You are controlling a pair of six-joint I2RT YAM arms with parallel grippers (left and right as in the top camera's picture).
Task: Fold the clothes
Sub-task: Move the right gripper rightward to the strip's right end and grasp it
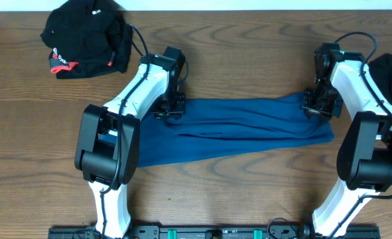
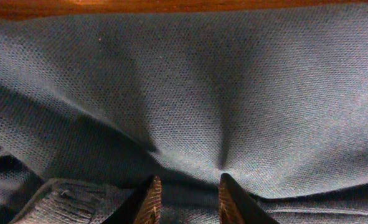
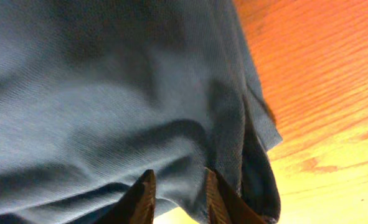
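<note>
Soft, even light falls on the table (image 1: 235,192) from above. My wrist views run dim and grainy, shirt (image 2: 233,81) folds deep in shadow, wood glaring orange beside my right claw (image 3: 179,177).

From the overhead camera we look straight down on the wooden bench (image 1: 249,192), far enough off to take in the whole teal-blue shirt (image 1: 249,126) end to end. The left wrist camera sits just behind the left end effector (image 2: 188,182) and faces forward past its fingertips. It is so near that the shirt's weave fills the frame, with a thin strip of bench beyond. The right wrist camera looks likewise past the right end effector (image 3: 179,175), equally close, with shirt ahead and bare bench off to one side. All three views share the shirt, and the right wrist view shows one end of it, the left a middle stretch.
</note>
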